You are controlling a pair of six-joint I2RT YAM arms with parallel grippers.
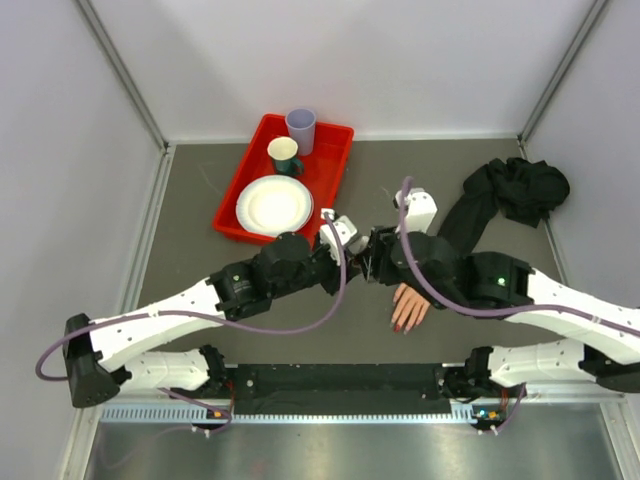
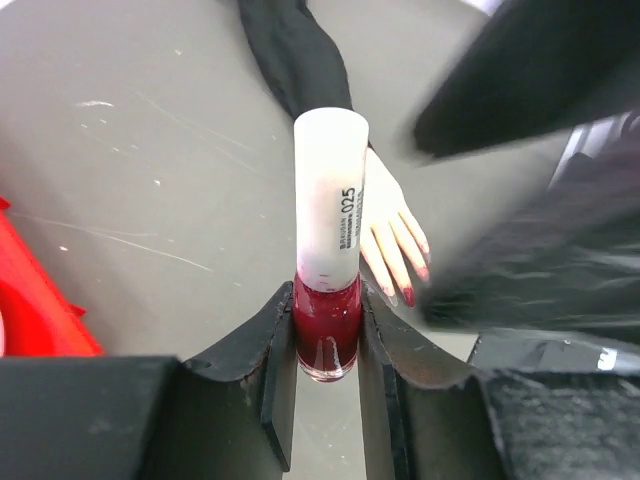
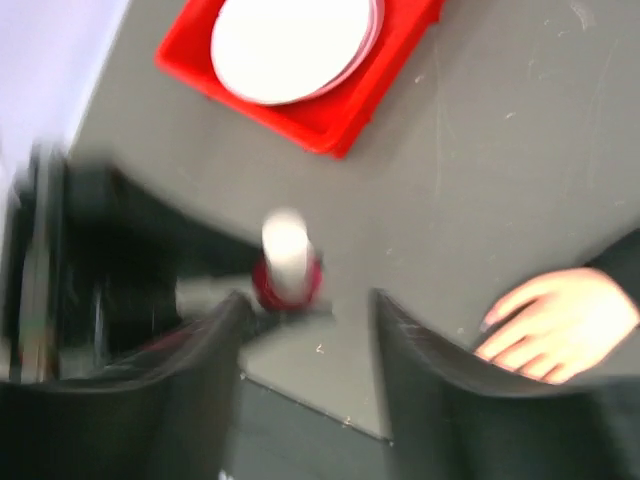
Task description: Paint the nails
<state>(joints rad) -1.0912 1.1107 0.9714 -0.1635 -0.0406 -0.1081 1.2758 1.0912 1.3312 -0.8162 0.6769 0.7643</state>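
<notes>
My left gripper (image 2: 325,330) is shut on a small polish bottle (image 2: 327,325) of dark red varnish, with its tall white cap (image 2: 331,190) still on. Beyond the bottle the skin-coloured mannequin hand (image 2: 385,225) lies flat on the table. Its nails (image 2: 408,295) are partly red and partly pale pink. My right gripper (image 3: 308,300) is open with nothing between its fingers, close to the bottle (image 3: 288,265) and blurred. From above, both grippers (image 1: 362,248) meet just behind the hand (image 1: 410,305).
A red tray (image 1: 335,150) at the back left holds a white plate (image 1: 274,204), a lilac cup (image 1: 301,128) and a dark green cup (image 1: 284,155). The hand's black sleeve (image 1: 515,190) trails to the back right corner. Walls enclose the table on three sides.
</notes>
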